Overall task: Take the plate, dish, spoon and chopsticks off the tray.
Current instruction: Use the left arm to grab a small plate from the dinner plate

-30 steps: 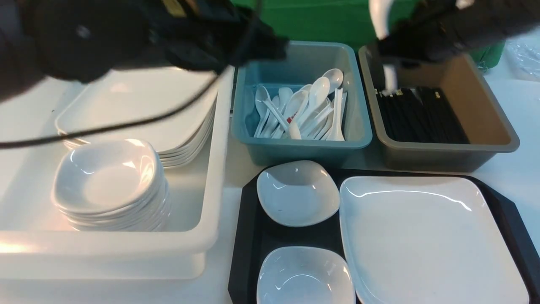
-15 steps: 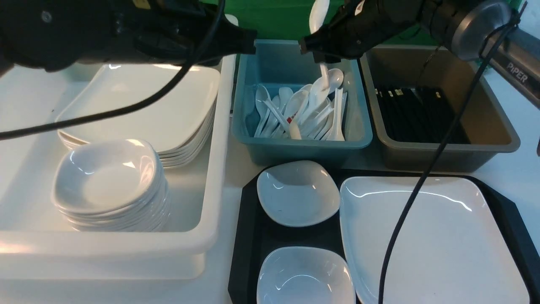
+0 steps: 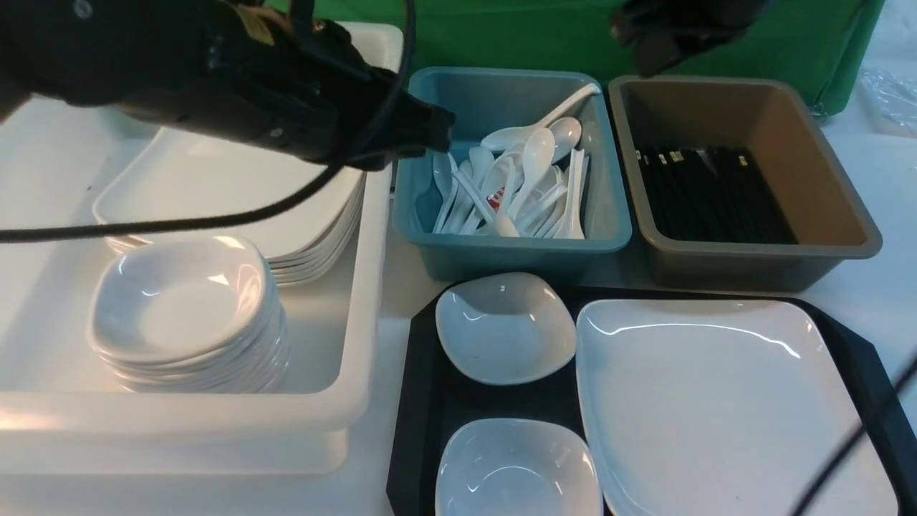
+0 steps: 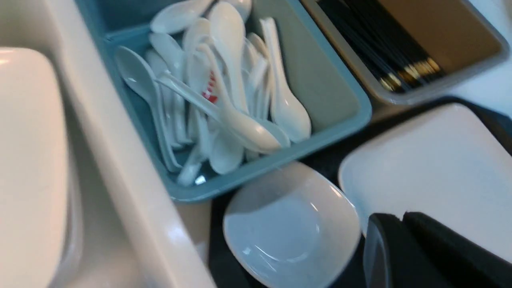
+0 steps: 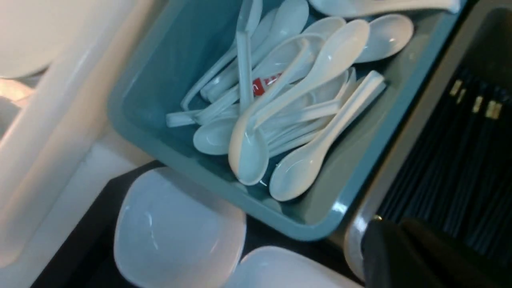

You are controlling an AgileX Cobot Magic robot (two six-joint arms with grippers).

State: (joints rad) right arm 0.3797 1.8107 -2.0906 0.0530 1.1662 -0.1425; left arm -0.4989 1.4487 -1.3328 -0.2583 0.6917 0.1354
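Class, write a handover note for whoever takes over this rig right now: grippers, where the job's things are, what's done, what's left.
Left gripper: shut, empty.
Right gripper: looks shut, empty, raised behind the bins.
Spoons lie in the blue bin, chopsticks in the brown bin; none on the tray.
Plate, far dish and near dish sit on the tray.
Done: spoon, chopsticks.
Left: plate and both dishes, likely to the white tub.
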